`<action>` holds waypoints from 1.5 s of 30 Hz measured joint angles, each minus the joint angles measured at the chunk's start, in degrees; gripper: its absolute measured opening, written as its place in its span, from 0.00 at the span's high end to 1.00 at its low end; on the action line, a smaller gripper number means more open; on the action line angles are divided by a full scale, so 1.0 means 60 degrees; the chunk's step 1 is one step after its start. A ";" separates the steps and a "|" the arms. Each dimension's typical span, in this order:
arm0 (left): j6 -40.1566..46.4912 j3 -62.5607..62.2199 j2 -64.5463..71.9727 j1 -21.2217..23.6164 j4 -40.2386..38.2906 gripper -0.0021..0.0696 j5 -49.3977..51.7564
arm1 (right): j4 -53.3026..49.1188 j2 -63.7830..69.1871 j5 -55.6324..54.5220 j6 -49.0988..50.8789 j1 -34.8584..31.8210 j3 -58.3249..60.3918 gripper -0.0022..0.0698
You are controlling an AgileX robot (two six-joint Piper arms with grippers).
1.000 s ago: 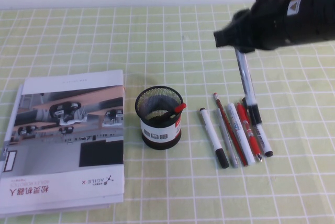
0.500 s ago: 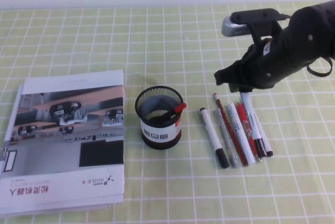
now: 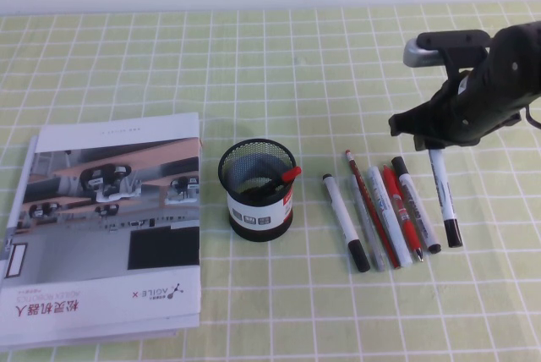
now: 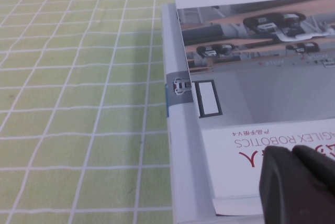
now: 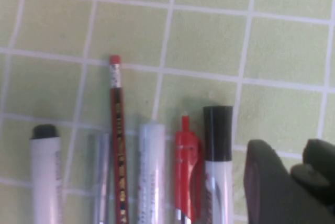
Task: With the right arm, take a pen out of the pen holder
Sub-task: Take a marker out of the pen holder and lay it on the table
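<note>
Right gripper clenches a black-capped white pen by its top end, angled low at the far right of the other pens, prob. to lay it alongside, well apart from the pen holder. Left gripper hangs short of the booklet.

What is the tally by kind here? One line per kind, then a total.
Loose pens and markers on the cloth: 5
Pencil: 1
Marker in the right gripper, right of the row: 1
Red pen in the pen holder: 1
Pen holder: 1
Booklet stack, at the left of the table: 1
Total: 10
</note>
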 joint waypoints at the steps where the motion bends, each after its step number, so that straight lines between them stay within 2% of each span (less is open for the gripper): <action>1: 0.0000 0.0000 0.0000 0.0000 0.0000 0.98 0.0000 | -0.0019 0.0073 -0.0024 0.0000 -0.0016 0.0000 0.85; 27: 0.0000 0.0000 0.0000 0.0000 0.0000 0.98 0.0000 | 0.0203 0.1177 -0.1218 0.0000 -0.0022 0.0000 0.85; 39: 0.0000 0.0000 0.0000 0.0000 0.0000 0.98 0.0000 | 0.0361 0.1173 -0.1232 0.0000 -0.0022 0.0000 0.70; 45: 0.0000 0.0000 0.0000 0.0000 0.0000 0.98 0.0000 | 0.0429 0.1173 -0.1118 0.0000 -0.0022 0.0000 0.68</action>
